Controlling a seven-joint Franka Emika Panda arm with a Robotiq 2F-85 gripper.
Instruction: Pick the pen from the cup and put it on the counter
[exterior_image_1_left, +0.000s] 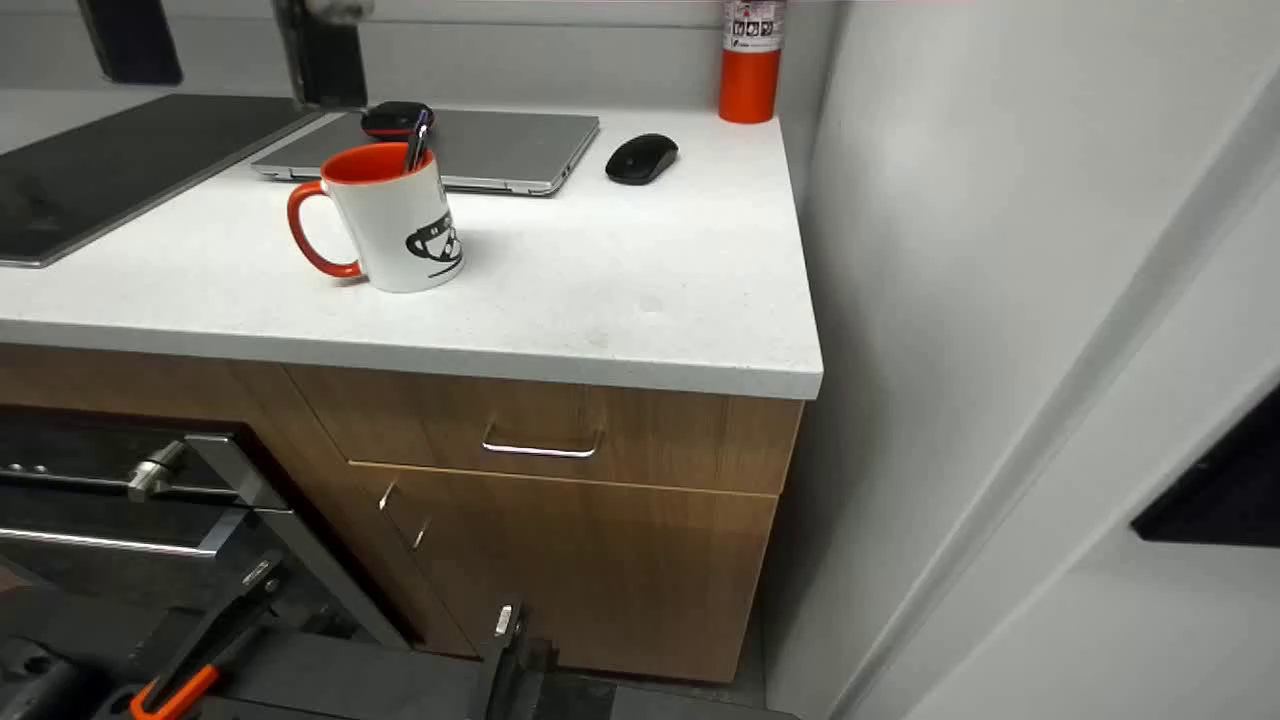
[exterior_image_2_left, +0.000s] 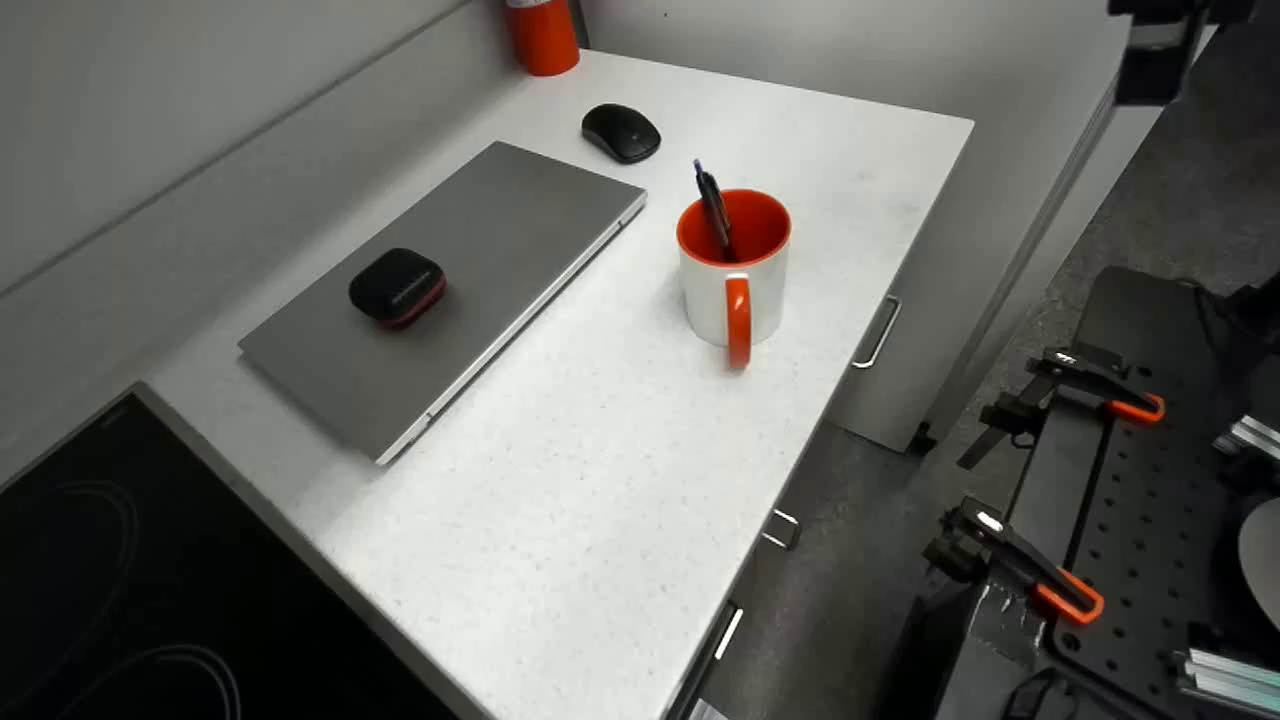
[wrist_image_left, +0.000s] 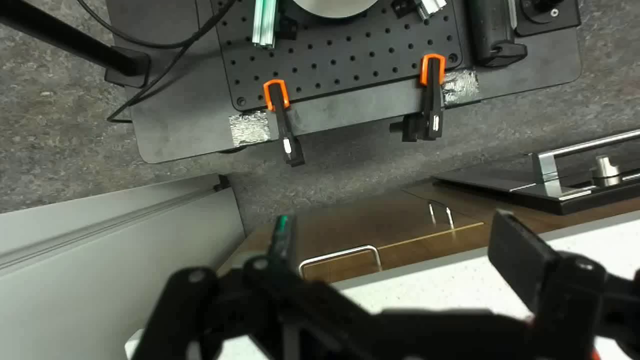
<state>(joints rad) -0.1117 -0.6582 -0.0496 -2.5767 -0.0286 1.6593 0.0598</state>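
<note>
We note gripper (wrist_image_left: 395, 222), jaws wide apart, nil held. Pen (exterior_image_2_left: 713, 203) tilted in cup (exterior_image_2_left: 708, 300), top protruding. Poss. risk, we judge: w/ pen off-vertical, misaligned grip snags cup & topples it on counter (exterior_image_2_left: 560, 500).

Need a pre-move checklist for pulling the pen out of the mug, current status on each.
1. Gripper open: ok, jaws wide apart, holding nothing.
2. Pen in the mug, upper end sticking out: ok.
3. Mug upright on the counter: ok.
4. Gripper at the pen: not ok, apart from it in both exterior views.
5. Pen visible in wrist view: not ok, can't be made out there.
6. Pen's lower end free inside the mug: cannot tell, hidden.
</note>
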